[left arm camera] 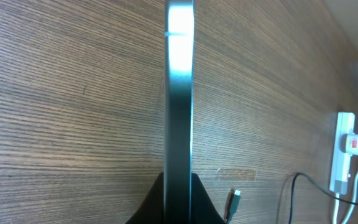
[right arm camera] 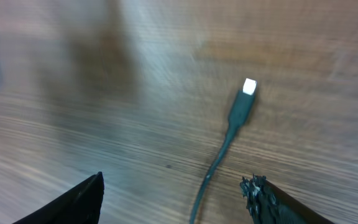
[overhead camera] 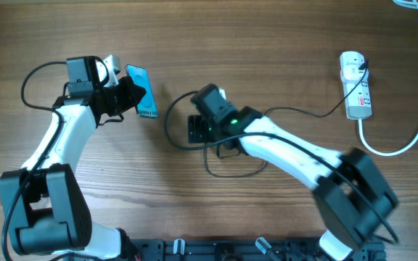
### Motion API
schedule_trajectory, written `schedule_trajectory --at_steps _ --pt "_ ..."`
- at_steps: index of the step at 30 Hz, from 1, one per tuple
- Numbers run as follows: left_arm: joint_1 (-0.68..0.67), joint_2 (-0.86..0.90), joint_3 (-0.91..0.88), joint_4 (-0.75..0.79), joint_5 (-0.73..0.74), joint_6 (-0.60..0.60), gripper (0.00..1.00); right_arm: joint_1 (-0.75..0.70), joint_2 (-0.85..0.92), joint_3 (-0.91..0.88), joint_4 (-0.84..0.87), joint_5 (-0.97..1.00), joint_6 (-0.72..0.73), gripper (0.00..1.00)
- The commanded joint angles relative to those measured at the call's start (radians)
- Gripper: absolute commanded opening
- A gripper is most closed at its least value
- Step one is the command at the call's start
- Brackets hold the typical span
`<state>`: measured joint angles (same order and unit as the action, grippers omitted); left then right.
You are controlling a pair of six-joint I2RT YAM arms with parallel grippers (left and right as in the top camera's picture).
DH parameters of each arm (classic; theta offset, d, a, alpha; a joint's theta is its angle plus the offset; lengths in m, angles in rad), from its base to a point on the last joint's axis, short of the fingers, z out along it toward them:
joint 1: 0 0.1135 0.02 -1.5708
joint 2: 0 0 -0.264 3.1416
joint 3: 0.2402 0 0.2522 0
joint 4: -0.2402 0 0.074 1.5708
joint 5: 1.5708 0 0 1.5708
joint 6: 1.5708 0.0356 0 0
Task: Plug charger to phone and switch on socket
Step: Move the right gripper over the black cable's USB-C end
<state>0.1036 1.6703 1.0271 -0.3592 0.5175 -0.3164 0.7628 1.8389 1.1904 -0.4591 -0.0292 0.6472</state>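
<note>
The phone [overhead camera: 141,88], turquoise with a white rim, is held by my left gripper [overhead camera: 125,98] at the table's back left. In the left wrist view it shows edge-on [left arm camera: 179,93] between the shut fingers [left arm camera: 178,182]. The charger's thin black cable [overhead camera: 303,112] runs from the socket [overhead camera: 355,83] to the middle of the table. Its connector tip lies on the wood in the right wrist view [right arm camera: 247,90] and in the left wrist view [left arm camera: 234,200]. My right gripper [right arm camera: 176,180] is open just above the table, with the cable passing between its fingers, nearer the right one.
The socket's thick white cord [overhead camera: 412,138] loops along the right edge. The socket with its red mark also shows in the left wrist view [left arm camera: 342,149]. The charger cable forms loose loops [overhead camera: 216,170] under the right arm.
</note>
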Motion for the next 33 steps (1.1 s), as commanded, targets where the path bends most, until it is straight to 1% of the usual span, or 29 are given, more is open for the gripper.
schedule_trajectory --at_steps 1,4,7,12,21,23,24,26,27,29,30,32,33 --pt "-0.027 0.0 0.004 0.011 -0.03 -0.007 0.04 0.002 0.066 -0.007 0.003 0.007 0.0 0.72" --pt "-0.035 0.0 0.004 0.018 -0.029 -0.007 0.04 0.002 0.075 -0.007 0.003 0.103 0.0 0.62" --pt "-0.036 0.0 0.004 0.019 -0.03 -0.007 0.04 0.002 0.087 -0.007 0.018 0.177 0.01 0.58" --pt "-0.036 0.0 0.004 0.019 -0.03 -0.007 0.04 0.002 0.108 -0.007 0.108 0.193 0.008 0.47" --pt "-0.036 0.0 0.004 0.019 -0.03 -0.007 0.04 0.003 0.172 -0.007 0.092 0.187 0.011 0.46" --pt "-0.036 0.0 0.004 0.022 -0.029 -0.007 0.04 0.003 0.18 -0.007 0.093 0.187 0.011 0.44" --pt "-0.036 0.0 0.004 0.023 -0.03 -0.007 0.04 0.003 0.182 -0.007 0.092 0.187 0.01 0.39" --pt "-0.036 0.0 0.004 0.023 -0.03 -0.007 0.04 0.003 0.183 -0.007 0.085 0.187 0.008 0.25" --pt "-0.036 0.0 0.004 0.023 -0.03 -0.007 0.04 0.003 0.183 -0.007 0.079 0.187 0.007 0.2" --pt "-0.036 0.0 0.004 0.023 -0.03 -0.007 0.04 0.003 0.183 -0.007 0.063 0.187 0.006 0.17" --pt "-0.036 0.0 0.004 0.023 -0.03 -0.007 0.04 0.002 0.183 -0.007 0.053 0.187 0.002 0.17" --pt "-0.036 0.0 0.004 0.023 -0.03 -0.007 0.04 0.0 0.179 -0.006 0.037 0.186 -0.034 0.16" --pt "-0.036 0.0 0.004 0.023 -0.03 -0.007 0.04 -0.002 0.179 -0.005 0.029 0.186 -0.047 0.13"
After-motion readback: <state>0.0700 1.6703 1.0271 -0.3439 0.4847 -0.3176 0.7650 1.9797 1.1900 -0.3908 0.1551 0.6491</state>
